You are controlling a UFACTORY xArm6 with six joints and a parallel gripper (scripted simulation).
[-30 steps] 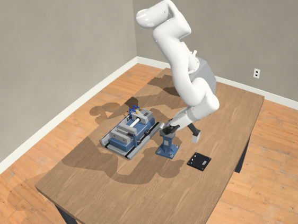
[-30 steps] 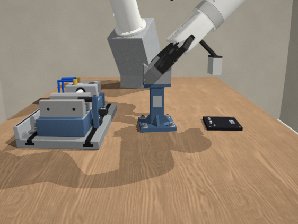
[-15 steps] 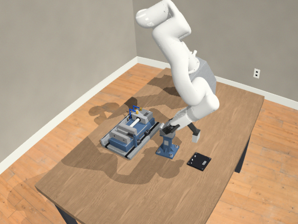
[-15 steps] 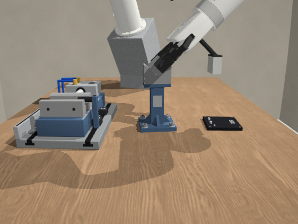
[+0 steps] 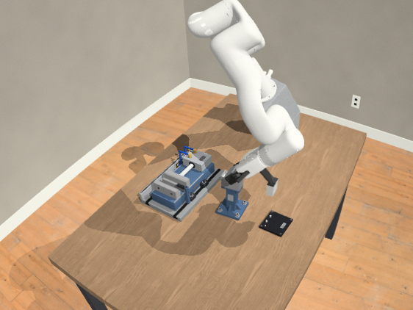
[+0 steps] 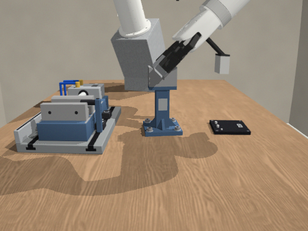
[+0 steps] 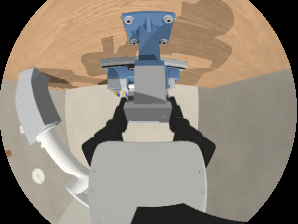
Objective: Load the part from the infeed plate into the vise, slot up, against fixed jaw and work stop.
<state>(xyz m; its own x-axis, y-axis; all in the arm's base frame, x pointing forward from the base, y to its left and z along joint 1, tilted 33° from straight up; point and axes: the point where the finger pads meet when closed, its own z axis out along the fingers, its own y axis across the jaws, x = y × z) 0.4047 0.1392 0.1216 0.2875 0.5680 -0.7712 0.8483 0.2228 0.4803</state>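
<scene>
Wooden table (image 5: 316, 176) carries vise (image 6: 64, 120) at 9 o'clock, V-block (image 6: 163, 109) at ctr, bare infeed plate (image 6: 229, 127) at 3. We've got gripper (image 6: 158, 71) clamped on the part (image 7: 149, 94), which sits in the V-block's notch – looks like a regrip step. Next we'd lift w/ slot up & carry toward 9 to the fixed jaw (image 6: 64, 111).

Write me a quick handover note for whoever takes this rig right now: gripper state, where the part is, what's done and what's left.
Gripper: shut on the part, tilted, at the V-block.
Part: off the infeed plate, which now carries only its pins; resting in or just above the V, cannot tell which.
Vise: open, nothing visible between the jaws.
Done: pickup and carry to the V-block.
Left: likely regrip, then lay the part slot up on the bars, against fixed jaw and work stop.
</scene>
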